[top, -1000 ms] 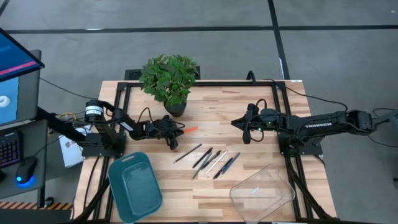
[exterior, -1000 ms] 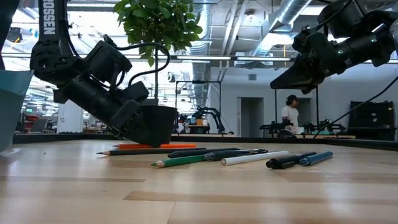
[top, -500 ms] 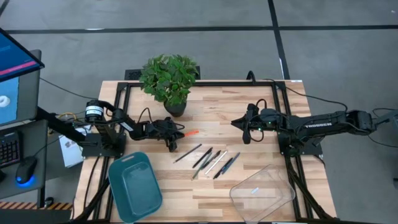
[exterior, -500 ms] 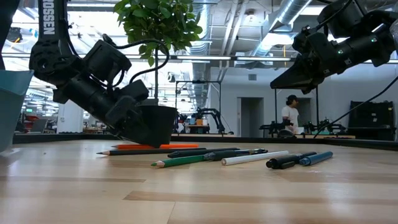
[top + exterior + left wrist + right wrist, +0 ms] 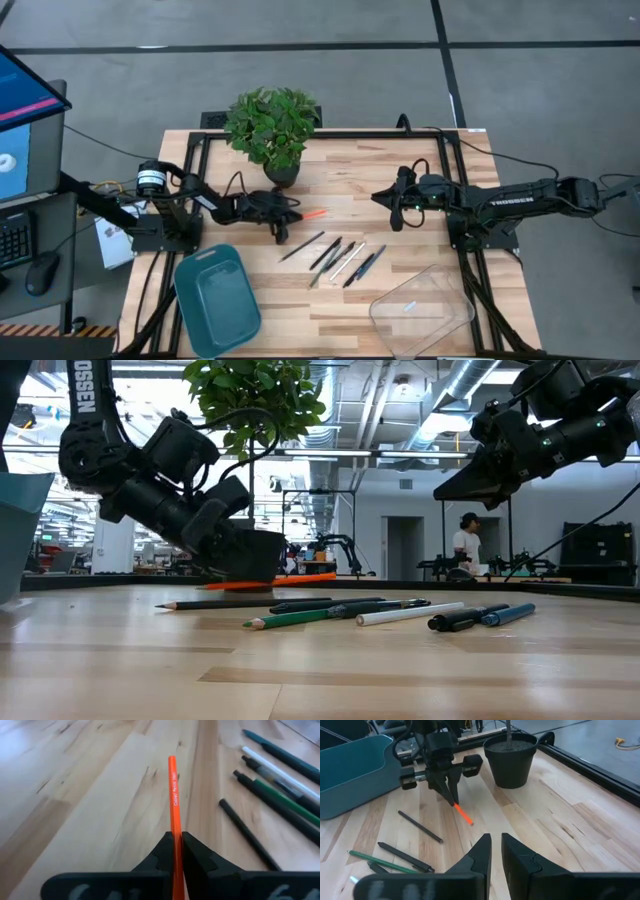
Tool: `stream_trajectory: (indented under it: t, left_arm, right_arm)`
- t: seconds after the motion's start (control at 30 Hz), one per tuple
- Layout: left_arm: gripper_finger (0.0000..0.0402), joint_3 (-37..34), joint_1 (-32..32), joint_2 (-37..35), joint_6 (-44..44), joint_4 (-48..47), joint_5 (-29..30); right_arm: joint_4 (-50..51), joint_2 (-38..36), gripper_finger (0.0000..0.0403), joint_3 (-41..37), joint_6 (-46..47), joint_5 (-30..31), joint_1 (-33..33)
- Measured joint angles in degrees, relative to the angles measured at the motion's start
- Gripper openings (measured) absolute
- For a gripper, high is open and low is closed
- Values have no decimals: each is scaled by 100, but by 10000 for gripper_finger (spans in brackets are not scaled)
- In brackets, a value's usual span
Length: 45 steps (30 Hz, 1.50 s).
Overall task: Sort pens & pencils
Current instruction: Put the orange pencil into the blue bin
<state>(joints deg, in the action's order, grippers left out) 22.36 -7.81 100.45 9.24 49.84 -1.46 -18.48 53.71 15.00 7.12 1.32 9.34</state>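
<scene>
Wooden table (image 5: 400, 170), left hand (image 5: 283, 215) pinching orange pencil (image 5: 173, 800), seemingly lifted, right hand (image 5: 495, 851) narrow.

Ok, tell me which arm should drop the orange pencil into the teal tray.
Left. Its gripper is already shut on the orange pencil, lifted off the table, with the teal tray on its side. The right gripper hangs farther away.

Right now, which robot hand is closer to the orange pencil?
The left gripper: it is shut on the orange pencil, holding it just above the table. The right gripper hangs in the air farther off, across the table.
</scene>
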Motion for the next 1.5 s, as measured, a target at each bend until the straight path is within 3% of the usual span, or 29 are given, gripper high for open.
stream_trajectory:
  t: [0.5,1.13,1.4,1.5]
  left_arm:
    - [3,675,-10,-145,-421,-772,-545]
    - [3,986,-46,-3516,-956,-4088,-361]
    - [4,985,-70,-4376,-1034,-4838,-267]
    - [3,985,-70,-4566,-1032,-5227,-491]
  right_arm:
    - [2,-2,66,0,0,0,0]
    - [-1,0,66,0,0,0,0]
    - [-64,-2,66,0,2,0,2]
    - [-85,0,66,0,2,0,3]
